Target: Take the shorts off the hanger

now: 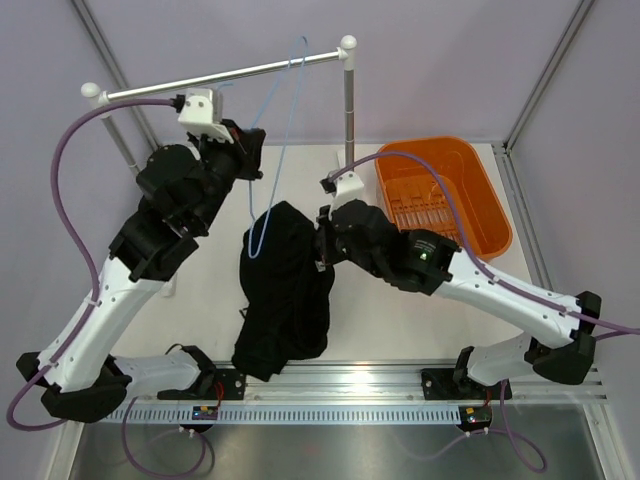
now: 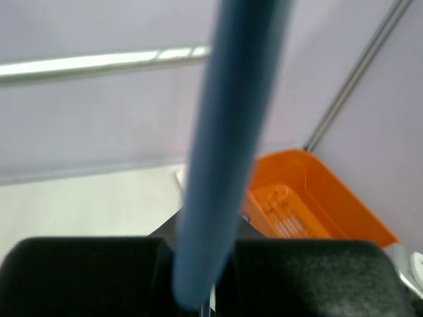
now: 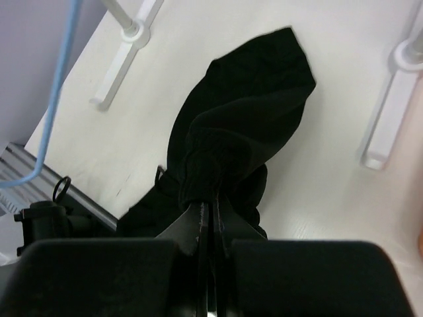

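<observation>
White surface [image 1: 400, 300] carries silver rail [image 1: 220, 78] and orange tub [image 1: 490, 215]. Black shorts [image 1: 285, 300] droop onto the surface, bunched fold pinched by right gripper [image 3: 211, 218]. Left gripper [image 2: 198, 264] clamps light-blue hanger [image 2: 221, 165], hook off rail, just beside shorts.

No text, label, brand, number or sign can be read on anything in these views.

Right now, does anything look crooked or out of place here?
The hanger is held askew off the rail, tilted with the left hand shut on its wire. The shorts dangle bunched from the right hand.
</observation>
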Motion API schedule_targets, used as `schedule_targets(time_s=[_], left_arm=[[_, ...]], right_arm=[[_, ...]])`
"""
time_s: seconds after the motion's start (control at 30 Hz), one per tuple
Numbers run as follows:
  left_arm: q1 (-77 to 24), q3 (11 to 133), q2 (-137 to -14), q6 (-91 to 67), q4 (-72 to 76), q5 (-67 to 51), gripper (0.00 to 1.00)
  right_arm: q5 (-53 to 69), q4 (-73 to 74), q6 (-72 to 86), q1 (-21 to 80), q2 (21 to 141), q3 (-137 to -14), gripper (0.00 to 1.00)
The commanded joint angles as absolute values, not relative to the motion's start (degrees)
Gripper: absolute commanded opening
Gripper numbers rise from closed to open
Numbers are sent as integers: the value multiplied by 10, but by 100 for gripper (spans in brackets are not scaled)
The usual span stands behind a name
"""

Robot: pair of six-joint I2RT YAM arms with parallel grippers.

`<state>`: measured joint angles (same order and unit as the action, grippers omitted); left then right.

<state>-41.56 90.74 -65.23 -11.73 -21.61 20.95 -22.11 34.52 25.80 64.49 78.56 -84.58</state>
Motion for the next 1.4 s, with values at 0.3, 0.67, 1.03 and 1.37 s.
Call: schedule_targets(time_s=[0.3, 0.67, 1.03, 1.37], left_arm=[[-417, 864, -537, -105, -267, 276, 0], [-417, 787, -484, -119, -321, 247, 0], [-417, 743, -475, -127, -309, 232, 0], [-417, 734, -476, -132, -322, 231, 0]], right_arm=[[-413, 473, 75, 466, 852, -1353, 0], [-470, 197, -38, 273, 797, -1248, 0], [-278, 325, 107, 144, 901, -1180, 0], [-195, 359, 221, 124, 888, -976, 12]])
